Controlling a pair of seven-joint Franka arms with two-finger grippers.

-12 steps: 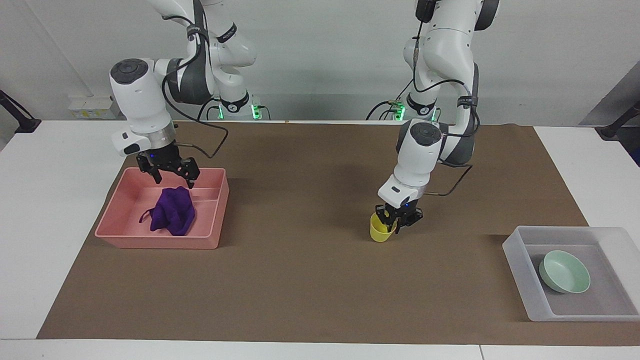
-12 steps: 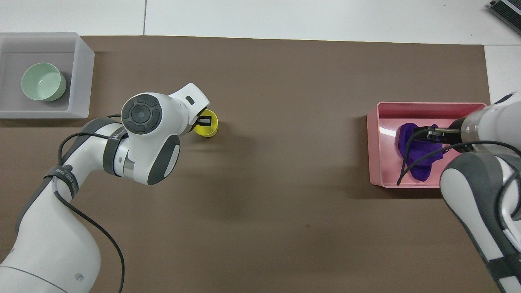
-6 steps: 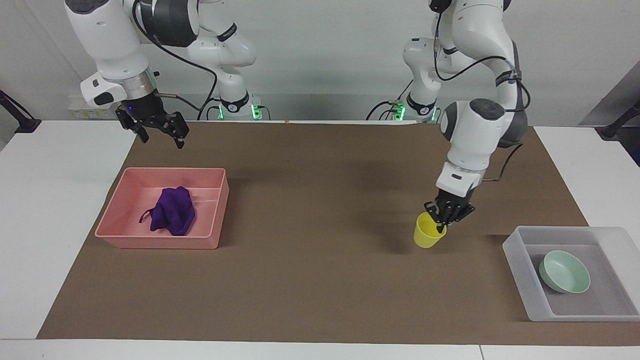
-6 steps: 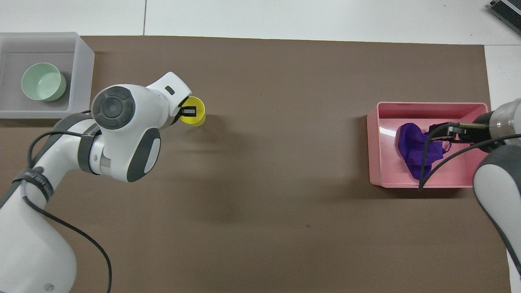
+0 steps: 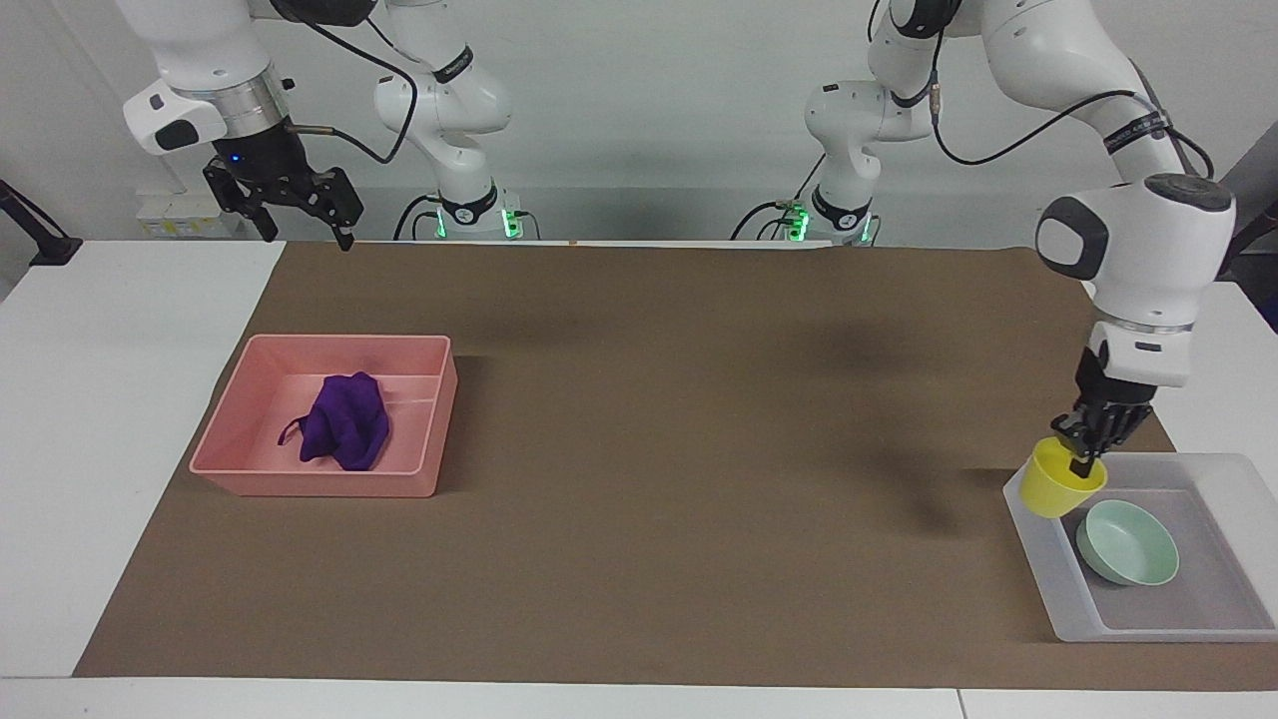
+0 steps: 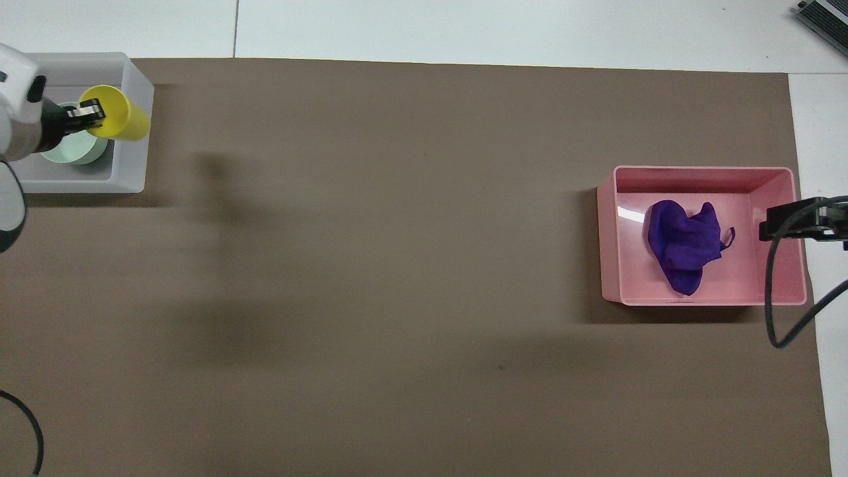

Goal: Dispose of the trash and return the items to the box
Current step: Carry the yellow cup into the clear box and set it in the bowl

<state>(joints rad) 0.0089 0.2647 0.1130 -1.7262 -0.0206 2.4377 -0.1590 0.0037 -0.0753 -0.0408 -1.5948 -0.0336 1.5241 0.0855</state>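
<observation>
Facing view. You see the left gripper [image 5: 1088, 451] up in the air over the corner of the box [image 5: 1038, 559], its fingers pressed together on the rim of the yellow cup [image 5: 1058, 485]. The cup hangs tilted, clear of the brown mat [image 5: 649, 449], over the box wall that faces the middle of the table. The mint-green bowl [image 5: 1127, 543] sits upright on the box floor. The box stands at the left arm's end of the table. At the right arm's end, the purple cloth [image 5: 345, 421] lies crumpled inside the pink bin [image 5: 250, 469]. The right gripper [image 5: 300, 232] is raised high over the table edge, with its fingers spread and nothing between them.

Overhead view. You see the left gripper [image 6: 85, 114] over the box [image 6: 129, 172], pinching the rim of the yellow cup [image 6: 122, 122], whose mouth is tipped toward the gripper. The bowl [image 6: 76, 152] shows partly under the gripper and the cup. The purple cloth [image 6: 686, 242] lies in the middle of the pink bin [image 6: 662, 177]. The right gripper [image 6: 805, 225] enters at the edge of the view, over the bin's outer wall; here you cannot tell how its fingers stand.
</observation>
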